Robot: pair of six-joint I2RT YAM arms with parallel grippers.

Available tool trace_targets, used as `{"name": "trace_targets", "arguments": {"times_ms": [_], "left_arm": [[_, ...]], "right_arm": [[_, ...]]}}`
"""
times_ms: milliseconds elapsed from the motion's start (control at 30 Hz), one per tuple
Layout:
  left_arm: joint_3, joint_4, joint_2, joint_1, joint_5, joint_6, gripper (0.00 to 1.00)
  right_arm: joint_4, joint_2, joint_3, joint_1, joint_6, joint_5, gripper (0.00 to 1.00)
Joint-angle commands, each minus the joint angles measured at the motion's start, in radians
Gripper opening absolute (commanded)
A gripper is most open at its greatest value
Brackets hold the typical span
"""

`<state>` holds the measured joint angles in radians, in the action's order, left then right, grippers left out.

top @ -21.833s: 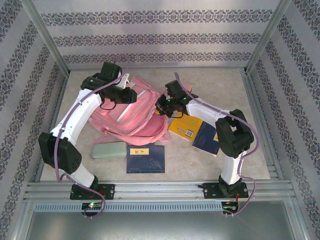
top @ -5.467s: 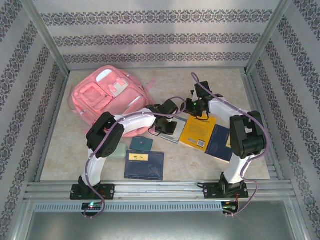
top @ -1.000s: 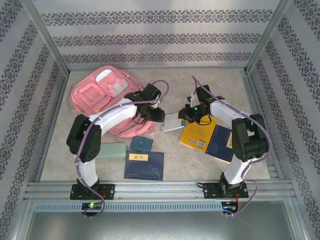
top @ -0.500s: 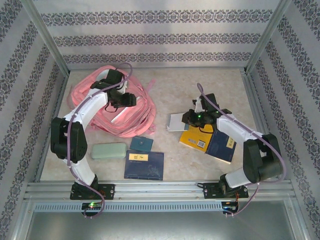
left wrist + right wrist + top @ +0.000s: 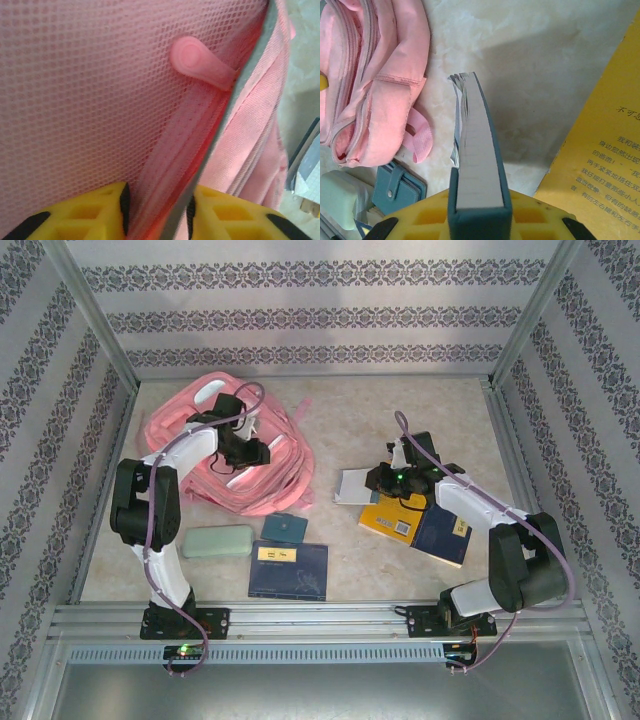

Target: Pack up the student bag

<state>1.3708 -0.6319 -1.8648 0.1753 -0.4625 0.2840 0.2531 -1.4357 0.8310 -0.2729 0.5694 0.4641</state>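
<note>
Now: bag (image 5: 285, 475) at 10 o'clock on tabletop (image 5: 400, 410), left hand (image 5: 156, 212) closing on its zip edge, likely to hold mouth open. Right hand (image 5: 479, 215) grasping notebook (image 5: 476, 150) at 3 o'clock. Next, likely: carry notebook into opening.

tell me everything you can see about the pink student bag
The student bag is soft pink fabric, slumped flat on the far left of the table. Close up it shows fine mesh, a zip tape and a rounded pink pull. The left gripper is closing on its edge by the zip.
</note>
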Motion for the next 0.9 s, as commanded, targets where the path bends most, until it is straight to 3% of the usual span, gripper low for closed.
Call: {"name": "trace_targets", "arguments": {"times_ms": [0, 67, 100, 467, 867], "left_arm": [[-0.022, 0.040, 0.047, 0.004, -0.085, 0.023, 0.20], [-0.008, 0.024, 0.052, 0.005, -0.071, 0.024, 0.02], [-0.001, 0.019, 0.056, 0.005, -0.076, 0.024, 0.00], [0.130, -0.069, 0.188, 0.004, -0.054, 0.044, 0.00], [0.190, -0.064, 0.233, 0.005, -0.196, 0.082, 0.00]], "right_arm": [[-0.025, -0.003, 0.002, -0.007, -0.024, -0.004, 0.00], [-0.024, 0.000, 0.006, -0.009, -0.023, -0.005, 0.00], [-0.022, 0.003, 0.011, -0.009, -0.022, -0.005, 0.00], [-0.049, 0.110, 0.044, -0.010, 0.067, -0.021, 0.00], [-0.457, -0.003, 0.028, -0.032, 0.493, 0.147, 0.00]]}}
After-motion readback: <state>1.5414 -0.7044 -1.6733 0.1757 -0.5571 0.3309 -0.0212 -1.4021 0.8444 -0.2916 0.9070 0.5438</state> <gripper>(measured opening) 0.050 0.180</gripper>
